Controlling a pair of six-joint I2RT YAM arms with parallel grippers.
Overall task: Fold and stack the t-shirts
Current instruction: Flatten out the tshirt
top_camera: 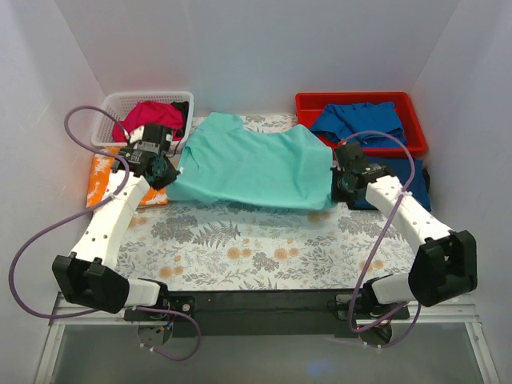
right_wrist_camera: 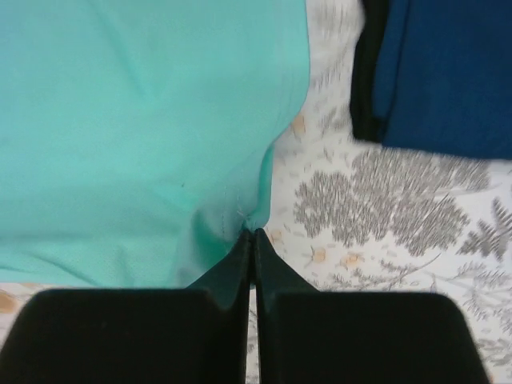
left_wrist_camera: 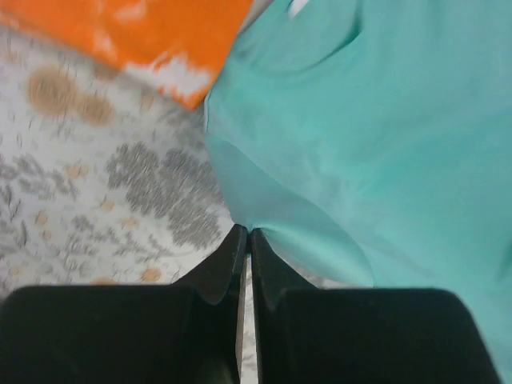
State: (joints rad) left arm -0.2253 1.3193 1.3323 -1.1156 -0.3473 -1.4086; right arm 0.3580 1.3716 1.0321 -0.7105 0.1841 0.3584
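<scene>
Left gripper (left_wrist_camera: pixel 245 240): clamped on the mint t-shirt (left_wrist_camera: pixel 376 128) edge; my thin bite could slip.
Right gripper (right_wrist_camera: pixel 254 240): clamped on its opposite edge; an uneven pull would skew the fold.
Placement: shirt spread across the table (top_camera: pixel 264 248); it may snag the orange t-shirt (top_camera: pixel 106 180) beside it.

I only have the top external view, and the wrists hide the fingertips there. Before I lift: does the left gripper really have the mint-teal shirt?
Observer: Yes. The left wrist view shows the left gripper shut on the edge of the mint-teal shirt.
Operator: And the right side?
Observer: The right gripper is shut too, with the shirt's edge pinched at its tips.
Operator: Anything else caught?
Observer: No. The orange shirt and the blue shirt lie clear of both grippers.
</scene>
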